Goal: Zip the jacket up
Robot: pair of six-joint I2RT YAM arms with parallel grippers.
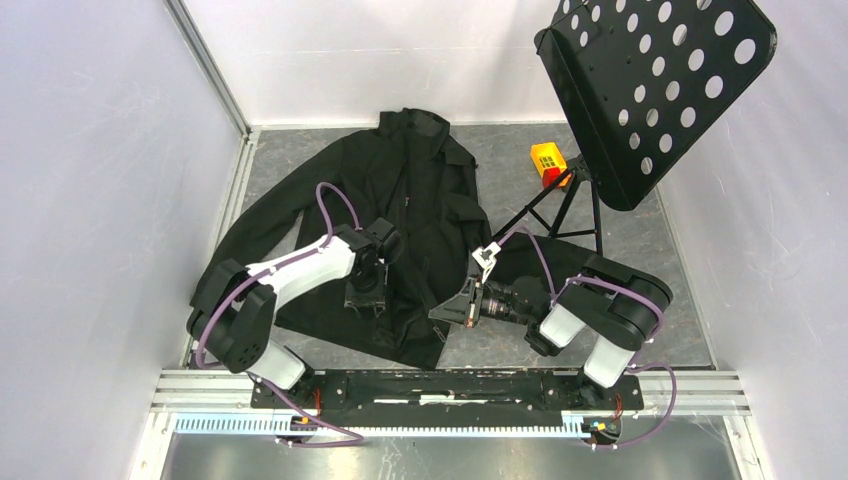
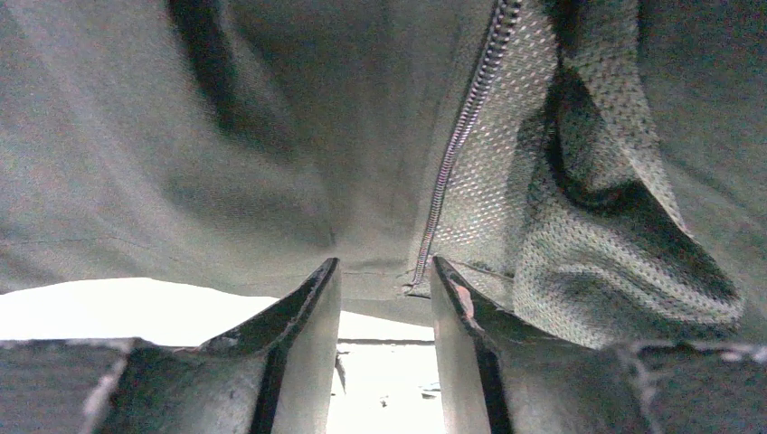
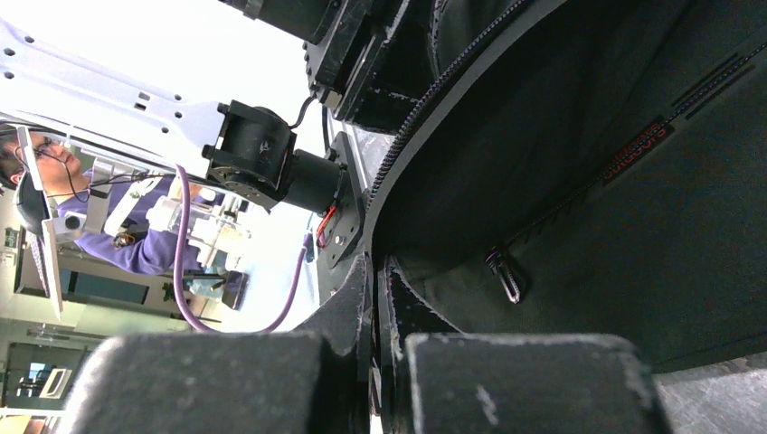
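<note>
Two-handed at the jacket (image 1: 425,185) hem, 6 o'clock end.
My left gripper (image 2: 384,276) is spread, straddling the zipper (image 2: 452,145) bottom; my right gripper (image 3: 378,271) pinches the hem at 5 o'clock.

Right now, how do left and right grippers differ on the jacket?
Jaws: left gripper apart, straddling the bottom end of the zipper; right gripper shut on the jacket edge. Pose: left gripper points down onto the fabric; right gripper reaches in sideways, low. Both at the hem.
</note>
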